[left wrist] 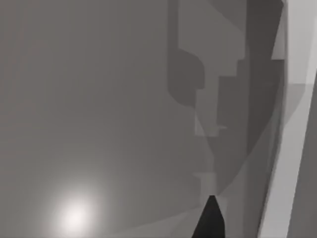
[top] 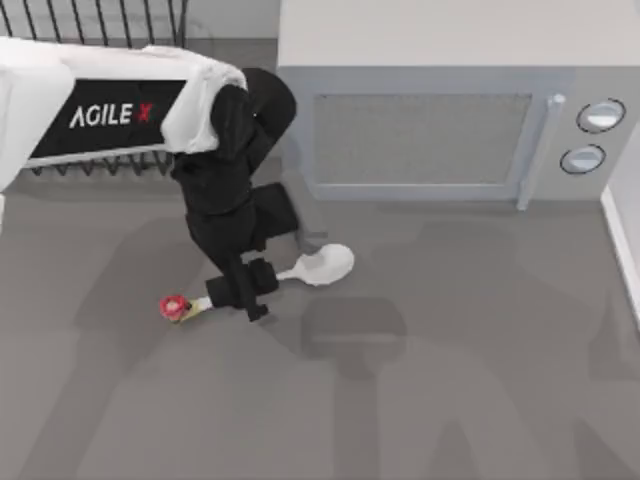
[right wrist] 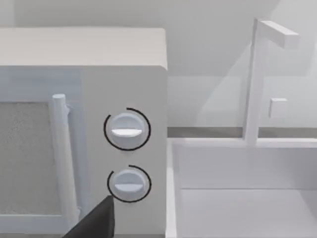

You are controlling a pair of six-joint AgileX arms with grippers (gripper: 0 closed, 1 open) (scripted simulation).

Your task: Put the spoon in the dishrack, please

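The white spoon (top: pixel 325 265) lies on the grey table in the top view, its oval bowl toward the microwave and its red flower knob (top: pixel 175 307) toward the left. My left gripper (top: pixel 243 290) is down over the middle of the handle and hides that stretch of it. A dark tip of that gripper (left wrist: pixel 210 220) shows above bare table in the left wrist view. The dark wire dishrack (top: pixel 100 20) stands at the back left, partly under my left arm. My right gripper (right wrist: pixel 94 223) shows as a dark edge in front of the microwave's dials.
A light grey microwave (top: pixel 450 110) fills the back middle and right, its handle (top: pixel 535 150) and two dials (top: pixel 600 115) on its right side. A white sink basin (right wrist: pixel 237 198) with a tap (right wrist: pixel 257 79) sits to its right.
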